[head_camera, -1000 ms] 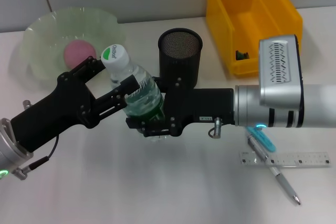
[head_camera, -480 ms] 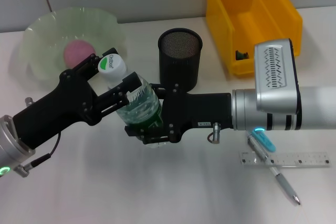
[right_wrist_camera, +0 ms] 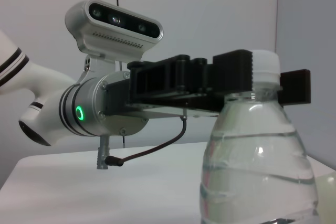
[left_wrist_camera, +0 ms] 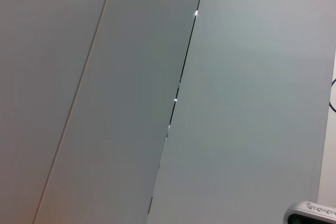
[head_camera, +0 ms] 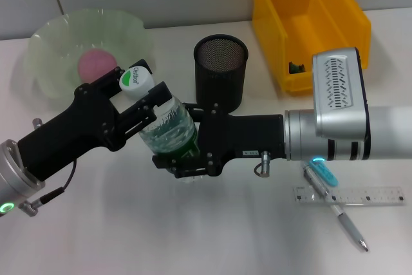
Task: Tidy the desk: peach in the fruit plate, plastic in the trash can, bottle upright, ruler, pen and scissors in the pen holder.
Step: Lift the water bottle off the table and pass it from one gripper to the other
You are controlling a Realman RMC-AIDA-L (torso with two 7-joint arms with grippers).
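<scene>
Near right on the desk point(head_camera: 129, 236), I see the clear ruler point(head_camera: 351, 195), the pen point(head_camera: 336, 210) lying across it, and the blue scissors point(head_camera: 322, 173) just beyond. At centre, my right gripper point(head_camera: 183, 152) is clamped round the green-labelled base of the clear bottle point(head_camera: 168, 130), while my left gripper point(head_camera: 138, 104) is open round its neck under the white-and-green cap; the bottle leans left. Beyond stand the pen holder point(head_camera: 221, 72), the trash can point(head_camera: 309, 24) far right, and the fruit plate point(head_camera: 58, 43) far left holding the peach point(head_camera: 96, 64).

Head view looks down; right wrist close on bottle point(right_wrist_camera: 252, 156).
</scene>
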